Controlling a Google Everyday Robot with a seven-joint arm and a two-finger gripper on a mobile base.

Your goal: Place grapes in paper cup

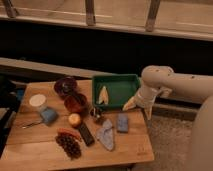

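Note:
The grapes (68, 145), a dark purple-red bumpy bunch, lie near the front edge of the wooden table (35, 145), left of middle. The paper cup (37, 102), white with a pale round rim, stands upright at the table's left side. My gripper (131, 104) hangs at the end of the white arm (170, 85) over the table's right edge, beside the green tray's right front corner, far from the grapes and the cup.
A green tray (120, 80) holds a pale wedge (103, 94). Two dark reddish bowls (66, 86) (75, 103), a blue block (49, 115), an orange fruit (74, 119), a red chili (68, 133), a black bar (86, 134), a blue cloth (106, 135) and a blue sponge (122, 122) crowd the table.

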